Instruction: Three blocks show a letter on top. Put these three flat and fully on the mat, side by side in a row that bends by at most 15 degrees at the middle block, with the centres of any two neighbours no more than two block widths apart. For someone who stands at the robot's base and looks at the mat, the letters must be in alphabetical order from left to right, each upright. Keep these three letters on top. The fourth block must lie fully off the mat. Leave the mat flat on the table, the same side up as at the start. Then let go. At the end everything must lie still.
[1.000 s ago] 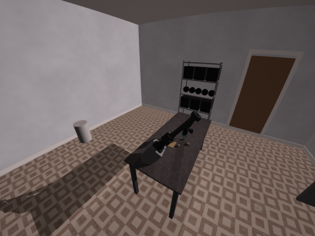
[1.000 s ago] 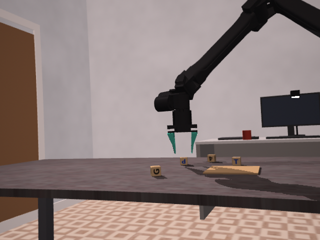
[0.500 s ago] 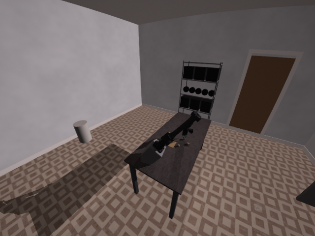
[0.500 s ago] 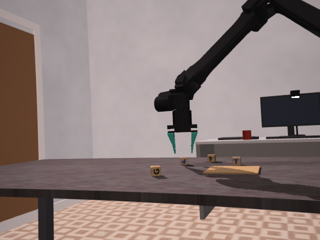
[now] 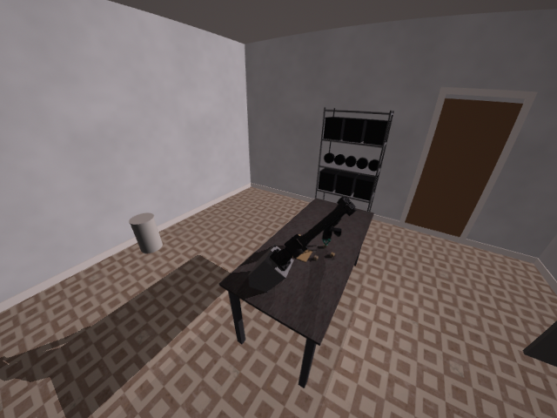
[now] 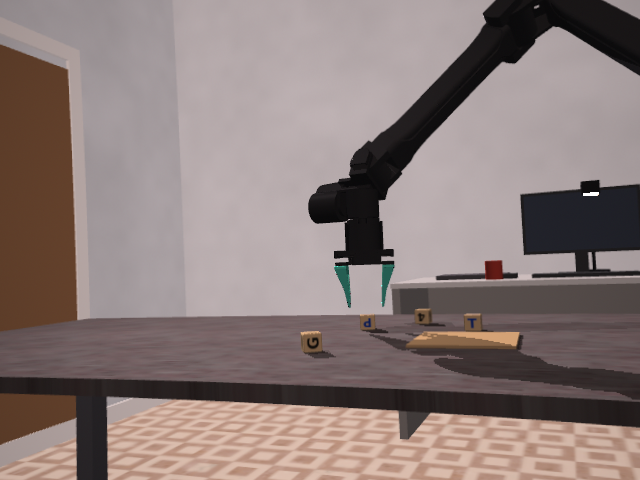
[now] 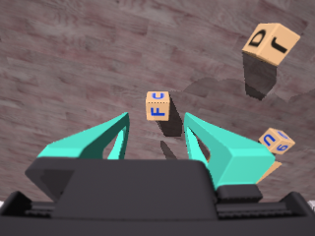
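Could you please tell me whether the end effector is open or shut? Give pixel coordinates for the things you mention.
Open: the end effector [image 6: 366, 306] [image 7: 157, 117] has its green, tapered fingers apart, with nothing held between them.
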